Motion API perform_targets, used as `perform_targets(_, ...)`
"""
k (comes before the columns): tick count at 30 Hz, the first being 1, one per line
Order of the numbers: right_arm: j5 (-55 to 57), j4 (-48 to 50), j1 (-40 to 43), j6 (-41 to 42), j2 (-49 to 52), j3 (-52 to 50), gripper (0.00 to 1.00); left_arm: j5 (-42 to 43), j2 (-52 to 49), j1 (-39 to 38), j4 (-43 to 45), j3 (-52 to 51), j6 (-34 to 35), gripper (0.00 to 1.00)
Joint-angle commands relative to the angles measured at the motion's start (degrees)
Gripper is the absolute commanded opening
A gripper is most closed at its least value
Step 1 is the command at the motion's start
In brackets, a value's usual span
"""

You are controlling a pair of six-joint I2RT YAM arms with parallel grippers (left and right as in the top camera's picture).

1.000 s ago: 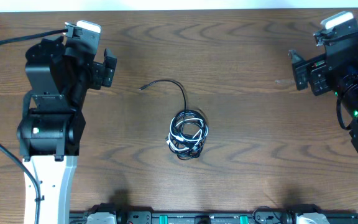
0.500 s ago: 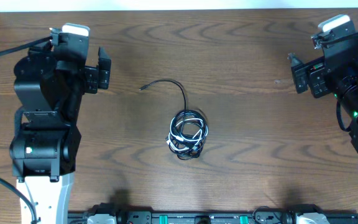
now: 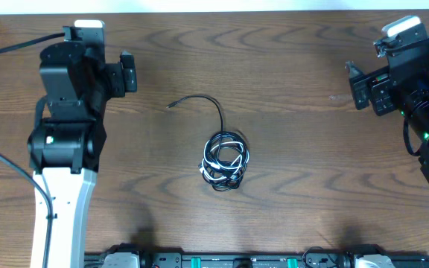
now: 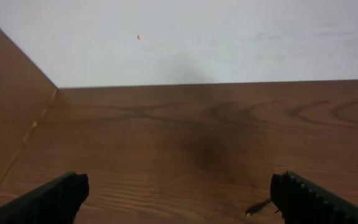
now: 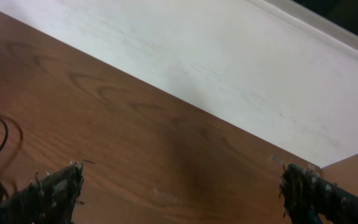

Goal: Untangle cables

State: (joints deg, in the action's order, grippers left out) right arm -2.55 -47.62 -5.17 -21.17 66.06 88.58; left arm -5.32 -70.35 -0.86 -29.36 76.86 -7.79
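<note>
Cables [image 3: 226, 160] lie in one tight knot of black and white loops at the middle of the wooden worktop [image 3: 311, 164], touched by neither of my arms. One black cord [image 3: 216, 104] leaves the knot on its far side, arcs away and bends left to a small plug end [image 3: 171, 106] lying flat on the wood. Farther back, my left end effector [image 3: 127, 73] hangs at the far left, released, its fingers spread wide with nothing between them. My right end effector [image 3: 357, 83] hangs at the far right, well apart from the knot, likewise released and empty. Beyond both, a white wall [image 4: 229, 37] meets the worktop's far edge.
</note>
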Motion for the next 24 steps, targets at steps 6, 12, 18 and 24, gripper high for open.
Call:
perform_targets(6, -1.40, -0.66, -0.13, 0.50, 3.23, 0.85, 0.99, -1.57, -0.81, -0.09, 1.57, 1.14, 1.20, 0.98)
perform_targets(12, -2.12, -1.46, -0.13, 0.52, 6.45, 0.68, 0.99, -0.96, -0.81, -0.11, 1.53, 1.11, -2.67, 0.98)
perform_targets(18, -4.92, -1.75, -0.13, 0.61, 8.11, 0.63, 0.99, 1.97, -0.74, -0.09, 1.60, 1.11, -2.67, 0.98)
perform_targets(24, -13.09, -1.66, -0.13, 0.94, 8.09, 0.63, 0.99, 3.50, -0.68, -0.09, 3.15, 1.11, -2.64, 0.93)
